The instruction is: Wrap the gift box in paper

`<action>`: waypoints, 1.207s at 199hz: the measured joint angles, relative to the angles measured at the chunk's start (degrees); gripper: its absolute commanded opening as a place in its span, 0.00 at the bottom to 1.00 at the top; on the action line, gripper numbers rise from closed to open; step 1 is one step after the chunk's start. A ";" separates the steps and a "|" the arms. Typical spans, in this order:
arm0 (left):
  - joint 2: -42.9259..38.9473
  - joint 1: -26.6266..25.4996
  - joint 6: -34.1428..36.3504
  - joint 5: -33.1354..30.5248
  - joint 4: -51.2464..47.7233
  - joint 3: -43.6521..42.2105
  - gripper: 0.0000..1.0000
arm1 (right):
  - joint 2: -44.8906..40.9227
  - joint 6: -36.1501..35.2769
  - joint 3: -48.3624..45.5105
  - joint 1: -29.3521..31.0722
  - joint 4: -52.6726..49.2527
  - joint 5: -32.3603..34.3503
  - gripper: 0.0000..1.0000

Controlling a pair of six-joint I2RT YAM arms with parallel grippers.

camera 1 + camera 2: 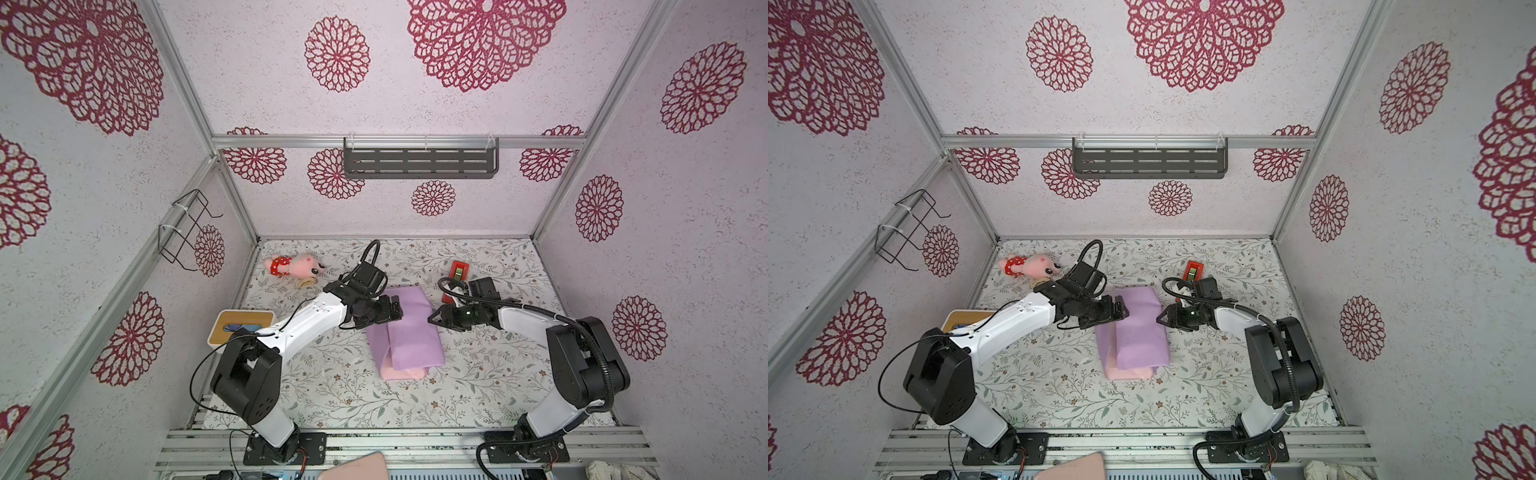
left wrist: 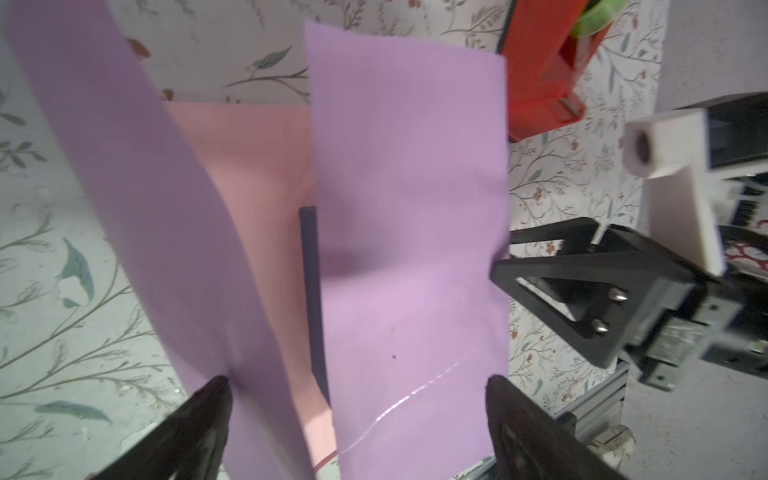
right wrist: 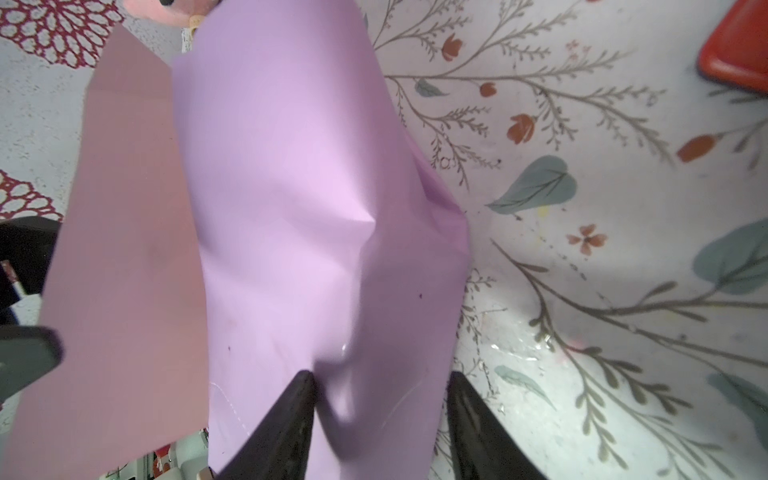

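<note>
Gift box: navy sliver in left wrist view, rest under paper, mid-frame in both top views. L gripper at paper's left edge, jaws wide, straddling it. R gripper at right edge, jaws half apart, grip unclear.

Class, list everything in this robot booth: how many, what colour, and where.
paper: one, lilac and pink, folded up, centre
box: one, navy, a strip showing between the flaps
plush toy: one, pink and red, back left
tape dispenser: one, red, back right
tissue box: one, white with wooden top, left edge
shelf: one, grey, hung at the back
wire rack: one, black, hung on the left
left end effector: one, black, open, at the paper's left edge
right end effector: one, black, open, at the paper's right edge
</note>
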 measured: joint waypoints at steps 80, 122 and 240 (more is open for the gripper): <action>-1.90 10.56 1.01 5.64 1.53 -10.36 0.97 | 0.00 -0.02 0.00 0.00 0.00 0.02 0.53; -2.43 13.70 2.14 6.49 3.72 -12.41 0.97 | 0.02 0.00 0.00 0.00 0.00 0.07 0.54; -4.92 15.26 2.14 9.79 8.31 -17.11 0.95 | 0.26 2.51 0.00 2.84 0.74 3.13 0.67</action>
